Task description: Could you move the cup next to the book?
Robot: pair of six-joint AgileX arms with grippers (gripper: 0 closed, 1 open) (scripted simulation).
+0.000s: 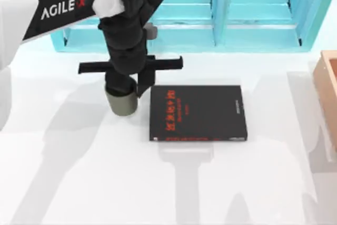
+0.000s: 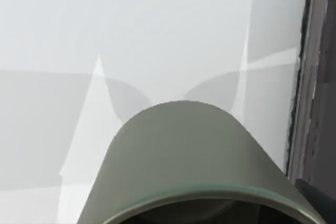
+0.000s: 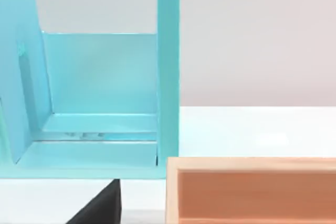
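1. While the left pincer [image 1: 125, 94] grips the cup [image 1: 121, 104] from above, the cup sits low over the surface [image 1: 79, 183].
2. Just at the cup's 3 o'clock lies the book [image 1: 197, 113], barely apart.

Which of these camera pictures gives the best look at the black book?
The top view: the whole book lies flat there, red lettering readable, with the cup just off its left edge under the left gripper. The left wrist view catches a thin strip of its edge; the right wrist view, none of it.
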